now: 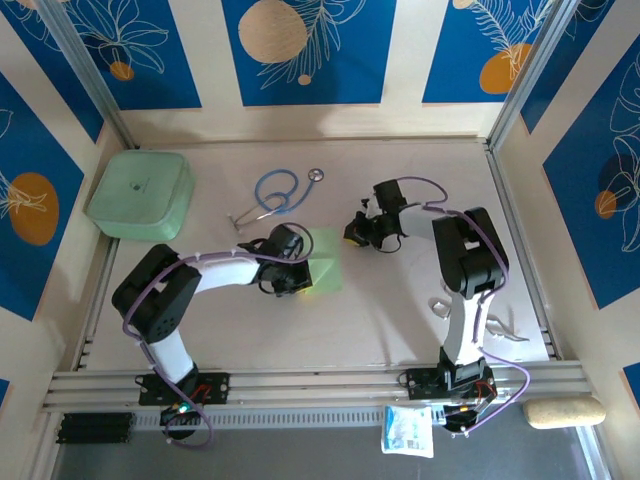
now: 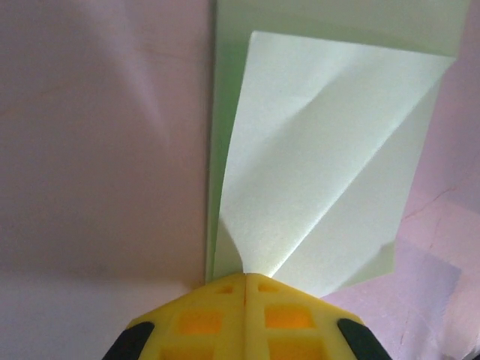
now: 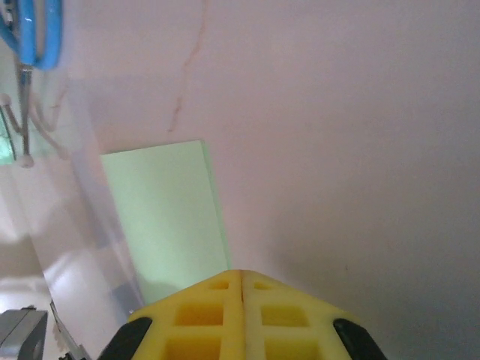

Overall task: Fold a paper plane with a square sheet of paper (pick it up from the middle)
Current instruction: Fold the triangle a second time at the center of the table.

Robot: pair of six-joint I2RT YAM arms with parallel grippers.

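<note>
On the pale surface [image 1: 400, 320], one thin pale-green square sheet of paper [image 2: 322, 165] had a flap clamped in the left end effector [image 2: 245, 276]; the right end effector [image 3: 241, 274] was pressed together, empty.

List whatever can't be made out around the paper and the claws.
Top view: the left arm covers the left part of the square sheet of paper.
Left wrist view: the left claw hides how much paper it pinches; the sheet's far edge runs off the top.
Right wrist view: the right claw hides the sheet's near edge; the blue stethoscope is blurred, cut by the corner.
</note>
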